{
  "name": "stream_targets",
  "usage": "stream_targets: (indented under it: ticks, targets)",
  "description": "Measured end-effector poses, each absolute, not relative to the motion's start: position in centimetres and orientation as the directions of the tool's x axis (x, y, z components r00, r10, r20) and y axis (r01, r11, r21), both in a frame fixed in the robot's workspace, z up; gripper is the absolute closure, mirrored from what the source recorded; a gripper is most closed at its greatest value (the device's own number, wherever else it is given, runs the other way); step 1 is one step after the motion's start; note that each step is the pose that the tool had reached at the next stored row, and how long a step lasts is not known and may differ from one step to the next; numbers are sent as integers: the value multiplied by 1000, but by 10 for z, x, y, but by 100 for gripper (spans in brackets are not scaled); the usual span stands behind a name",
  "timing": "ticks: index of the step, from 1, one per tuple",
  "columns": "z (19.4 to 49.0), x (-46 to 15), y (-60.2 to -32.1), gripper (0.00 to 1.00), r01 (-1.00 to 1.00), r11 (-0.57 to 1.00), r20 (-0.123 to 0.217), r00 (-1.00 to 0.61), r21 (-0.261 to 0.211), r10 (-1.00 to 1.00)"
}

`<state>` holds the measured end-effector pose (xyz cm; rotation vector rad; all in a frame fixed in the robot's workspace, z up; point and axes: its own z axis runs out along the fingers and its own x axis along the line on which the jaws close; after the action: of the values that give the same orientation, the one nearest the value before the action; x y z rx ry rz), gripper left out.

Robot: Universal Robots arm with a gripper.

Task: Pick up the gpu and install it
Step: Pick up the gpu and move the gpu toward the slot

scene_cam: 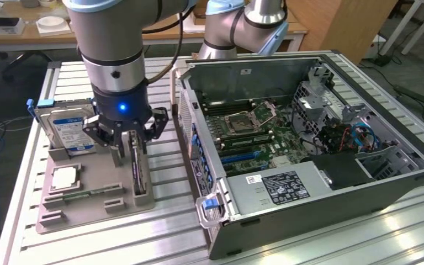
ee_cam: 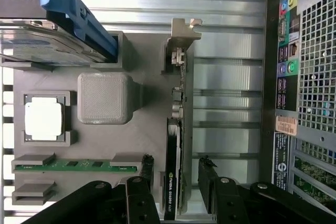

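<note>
Gpu [ee_cam: 173, 177] on edge in gray tray [ee_cam: 149, 132] between spread fingers [ee_cam: 208, 182], hard drive [scene_cam: 66, 130] one side, computer case [scene_cam: 330, 193] the other.

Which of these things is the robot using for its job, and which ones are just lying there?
For the job:
- the gpu, standing on edge in the grey tray
- the gripper, open, a finger on each side of it
- the computer case

Just lying about:
- the hard drive
- the square processor chip
- the green memory stick

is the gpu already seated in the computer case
No, the gpu stands on edge in the gray holder, straddled by the open gripper.
</note>
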<state>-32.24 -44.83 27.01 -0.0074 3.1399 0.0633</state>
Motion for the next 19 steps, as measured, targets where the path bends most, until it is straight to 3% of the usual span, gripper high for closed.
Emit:
stream_targets:
  ticks: [19]
  targets:
    - [256, -322, -448, 53, -42, 998, -1, -999, 40, -42]
